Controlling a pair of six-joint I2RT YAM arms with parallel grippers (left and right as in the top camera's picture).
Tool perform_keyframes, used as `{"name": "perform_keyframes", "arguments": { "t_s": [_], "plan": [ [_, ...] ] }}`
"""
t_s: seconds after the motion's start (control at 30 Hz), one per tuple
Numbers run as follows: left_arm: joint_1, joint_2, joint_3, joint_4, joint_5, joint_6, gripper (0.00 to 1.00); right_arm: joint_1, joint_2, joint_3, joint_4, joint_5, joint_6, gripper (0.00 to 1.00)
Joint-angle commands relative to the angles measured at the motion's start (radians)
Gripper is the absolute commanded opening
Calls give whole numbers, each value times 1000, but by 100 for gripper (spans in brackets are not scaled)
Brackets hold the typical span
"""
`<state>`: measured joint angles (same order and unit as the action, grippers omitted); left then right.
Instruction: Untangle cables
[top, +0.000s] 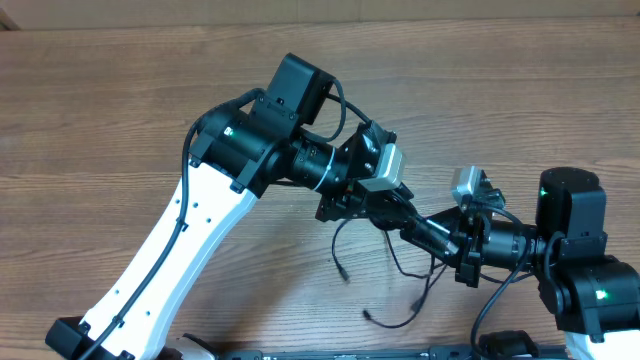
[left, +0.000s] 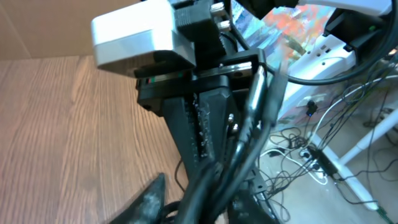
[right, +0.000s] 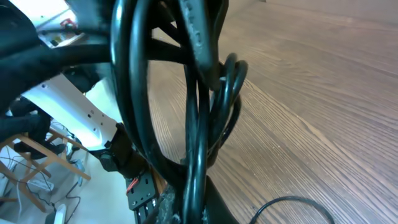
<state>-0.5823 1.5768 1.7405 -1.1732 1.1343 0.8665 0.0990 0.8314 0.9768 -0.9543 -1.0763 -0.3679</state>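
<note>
Cables (top: 336, 250) vanish beneath the left gripper (top: 383, 214) (jaws hidden).

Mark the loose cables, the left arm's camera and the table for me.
cables (top: 343, 270): overhead view, plug end of the leftmost strand.
left arm's camera (top: 385, 163): overhead view, top of its grey housing.
table (top: 110, 100): overhead view, bare wood in the upper left.

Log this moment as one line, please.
stage: handing cables from left to right gripper | right gripper: shut on cables | left gripper: state unclear | grippers: tip to tip | cables: loose ends trail out from grippers
</note>
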Motion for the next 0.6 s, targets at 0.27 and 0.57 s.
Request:
{"name": "perform_keyframes", "arguments": {
  "t_s": [0.27,0.57],
  "plan": [
    [56,-28,14,0,35,-172,100,-3,-6,23,7,98,71,4],
    [234,-29,14,-1,38,-481,100,-3,-6,23,53,118,122,4]
  ]
}}
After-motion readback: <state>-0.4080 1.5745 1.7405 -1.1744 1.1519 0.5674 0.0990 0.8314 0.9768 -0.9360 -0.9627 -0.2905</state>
